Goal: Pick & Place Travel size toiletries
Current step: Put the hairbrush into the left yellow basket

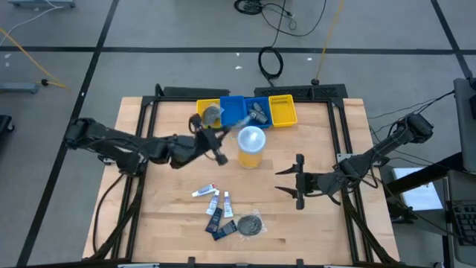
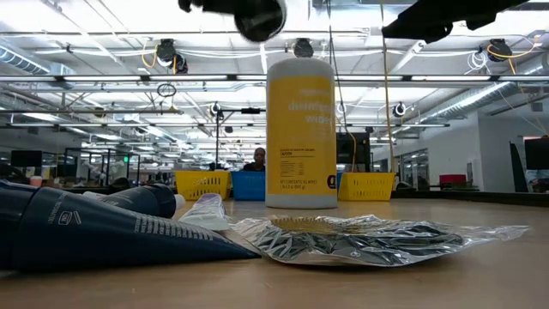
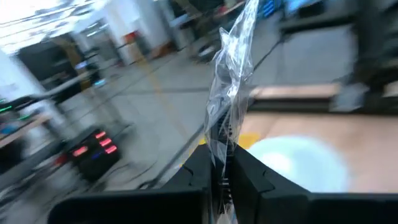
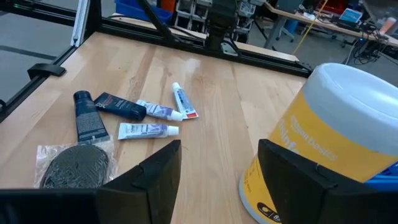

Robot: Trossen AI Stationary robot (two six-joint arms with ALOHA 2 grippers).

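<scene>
My left gripper (image 1: 202, 128) is up over the far bins, shut on a clear packet (image 1: 212, 114) with a round dark grey pad inside; the left wrist view shows the packet (image 3: 233, 68) sticking out past the fingers. The other toiletries lie flat on the table's near middle: white tubes (image 1: 204, 191) (image 4: 148, 130), dark mini bottles (image 1: 216, 221) (image 4: 87, 118) and another round grey packet (image 1: 251, 225) (image 4: 78, 163) (image 2: 369, 240). My right gripper (image 1: 286, 182) is open at the table's right, beside the cup and touching nothing. My left gripper pinches the clear packet between its two fingers, at one end of the plastic wrap (image 3: 222, 140). The rest of the packet stands out beyond the fingertips, crumpled. It is lifted clear of the table and points toward the blue bins.
A yellow cup with a pale lid (image 1: 251, 147) (image 4: 329, 143) (image 2: 300, 129) stands mid-table between the grippers. A row of yellow and blue bins (image 1: 245, 110) sits at the far edge; one blue bin (image 1: 259, 113) holds grey items. Bare wood lies near left and near right.
</scene>
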